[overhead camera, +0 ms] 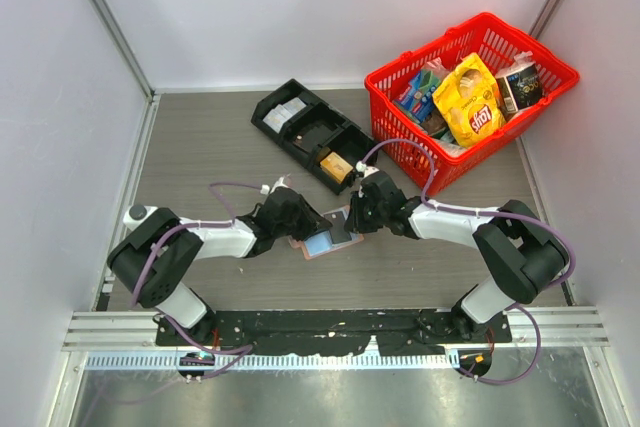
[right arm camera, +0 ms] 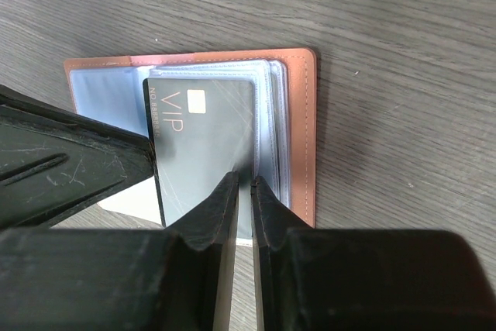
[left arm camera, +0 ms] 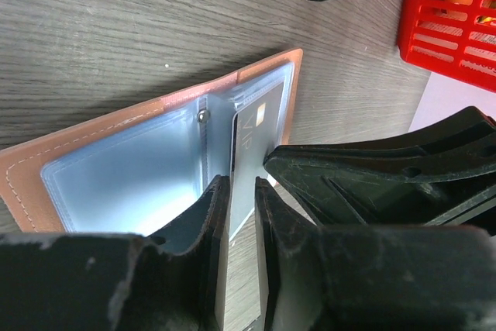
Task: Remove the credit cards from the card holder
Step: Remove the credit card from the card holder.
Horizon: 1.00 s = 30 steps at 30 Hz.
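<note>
The salmon-pink card holder [overhead camera: 318, 244] lies open on the wooden table between my two grippers, pale blue panels up [left arm camera: 116, 168] [right arm camera: 302, 129]. A grey credit card [right arm camera: 201, 153] marked VIP lies across its clear sleeves [left arm camera: 252, 137]. My left gripper [left arm camera: 242, 185] [overhead camera: 300, 222] has its jaws a slit apart, with the card's edge in that slit. My right gripper [right arm camera: 246, 180] [overhead camera: 355, 217] is nearly closed. Its tips straddle the card's right edge where it meets the stacked sleeves, and I cannot tell which of the two it pinches. The two grippers almost touch each other.
A black compartment tray [overhead camera: 315, 132] lies just behind the holder. A red basket [overhead camera: 470, 97] of snack packs stands at the back right. A white flat piece [right arm camera: 128, 205] pokes out under the holder's near edge. Pale walls close in both sides.
</note>
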Motion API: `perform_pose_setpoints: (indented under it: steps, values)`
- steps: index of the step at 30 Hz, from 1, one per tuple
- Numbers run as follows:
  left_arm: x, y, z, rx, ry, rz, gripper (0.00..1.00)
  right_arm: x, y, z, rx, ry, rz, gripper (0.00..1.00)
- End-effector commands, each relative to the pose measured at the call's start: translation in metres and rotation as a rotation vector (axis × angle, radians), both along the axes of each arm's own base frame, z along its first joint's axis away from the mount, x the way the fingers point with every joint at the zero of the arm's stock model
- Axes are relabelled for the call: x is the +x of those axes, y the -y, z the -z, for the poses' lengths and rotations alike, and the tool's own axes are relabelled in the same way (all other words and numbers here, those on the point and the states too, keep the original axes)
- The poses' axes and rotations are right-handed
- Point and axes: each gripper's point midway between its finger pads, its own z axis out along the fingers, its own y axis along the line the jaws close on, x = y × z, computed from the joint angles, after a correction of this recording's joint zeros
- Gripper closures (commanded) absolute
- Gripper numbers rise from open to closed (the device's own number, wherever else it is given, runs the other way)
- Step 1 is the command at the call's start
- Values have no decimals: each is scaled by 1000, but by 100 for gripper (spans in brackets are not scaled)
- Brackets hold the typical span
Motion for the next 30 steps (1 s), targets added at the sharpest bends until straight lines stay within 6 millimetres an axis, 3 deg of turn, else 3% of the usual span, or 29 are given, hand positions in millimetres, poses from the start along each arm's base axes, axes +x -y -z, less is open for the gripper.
perform_pose_setpoints:
  steps: [1, 11, 21, 30]
  values:
    - [6, 20, -28, -123, 80, 41, 81, -9, 6, 12, -25, -34, -1, 83]
    - [5, 36, -41, -224, 125, 103, 84, -7, 1, 11, -4, -27, -6, 83]
    - [1, 47, -52, -273, 173, 160, 81, -8, 0, 14, 1, -36, -12, 83]
    - [-2, 48, -46, -278, 172, 171, 80, -9, 2, 19, -7, -48, -5, 83]
